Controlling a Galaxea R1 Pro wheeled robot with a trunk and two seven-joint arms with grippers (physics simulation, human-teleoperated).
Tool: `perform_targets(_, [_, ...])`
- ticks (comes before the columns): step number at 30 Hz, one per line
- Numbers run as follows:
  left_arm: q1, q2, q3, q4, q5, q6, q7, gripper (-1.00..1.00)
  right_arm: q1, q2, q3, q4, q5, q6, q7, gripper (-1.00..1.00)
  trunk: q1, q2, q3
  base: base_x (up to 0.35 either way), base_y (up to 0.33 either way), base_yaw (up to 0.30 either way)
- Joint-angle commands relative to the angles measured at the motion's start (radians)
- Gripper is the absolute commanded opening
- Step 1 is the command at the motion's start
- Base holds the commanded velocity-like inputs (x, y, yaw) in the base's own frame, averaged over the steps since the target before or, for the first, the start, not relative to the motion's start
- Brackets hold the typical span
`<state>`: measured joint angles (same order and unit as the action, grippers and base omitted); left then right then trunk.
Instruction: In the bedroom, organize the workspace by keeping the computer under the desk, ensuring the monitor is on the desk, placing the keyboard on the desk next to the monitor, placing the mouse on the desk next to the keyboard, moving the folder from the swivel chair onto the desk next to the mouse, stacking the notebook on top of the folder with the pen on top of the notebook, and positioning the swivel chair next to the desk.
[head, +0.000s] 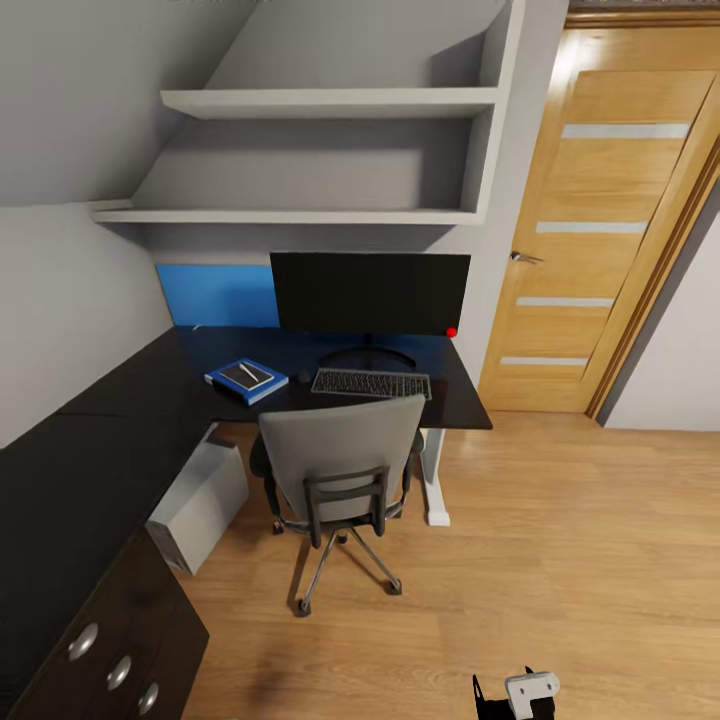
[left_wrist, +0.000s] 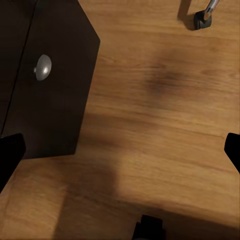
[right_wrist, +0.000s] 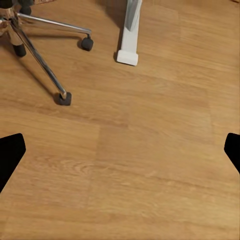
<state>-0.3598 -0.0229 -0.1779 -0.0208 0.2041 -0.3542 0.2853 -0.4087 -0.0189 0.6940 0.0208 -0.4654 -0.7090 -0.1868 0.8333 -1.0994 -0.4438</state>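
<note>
Hanging wide open above bare wood floor (right_wrist: 150, 165), left claw (left_wrist: 120, 150) and right claw (right_wrist: 120, 150) alike.

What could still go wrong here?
1. The mouse is a tiny dark blob between the folder and keyboard; its placement is hard to confirm.
2. The pen lies loose on the notebook and could roll if the desk is bumped.
3. The chair rolls easily on castors.

Black tool fingers (right_wrist: 11, 152), white bracket (head: 531, 689)
</note>
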Motion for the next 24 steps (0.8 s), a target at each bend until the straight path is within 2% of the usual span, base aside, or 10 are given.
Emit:
perform_targets(1, [-0.001,0.000,-0.009,0.001,0.009,-0.003,0.003,1.00,-0.001,0.000,0.009,0.002,-0.002,-0.003,-0.005,1.00,-0.004,0.007,0.002,0.000,0.000,0.000])
perform_targets(12, [-0.001,0.005,-0.008,0.001,0.009,-0.003,0.004,1.00,-0.001,0.000,0.009,0.002,-0.002,-0.003,-0.005,1.00,-0.046,0.084,0.037,0.000,0.000,0.000])
perform_targets(24, [-0.001,0.010,-0.008,0.001,0.009,0.007,0.001,1.00,-0.001,0.000,0.009,0.002,-0.002,-0.003,-0.005,1.00,-0.046,0.084,0.037,0.000,0.000,0.000])
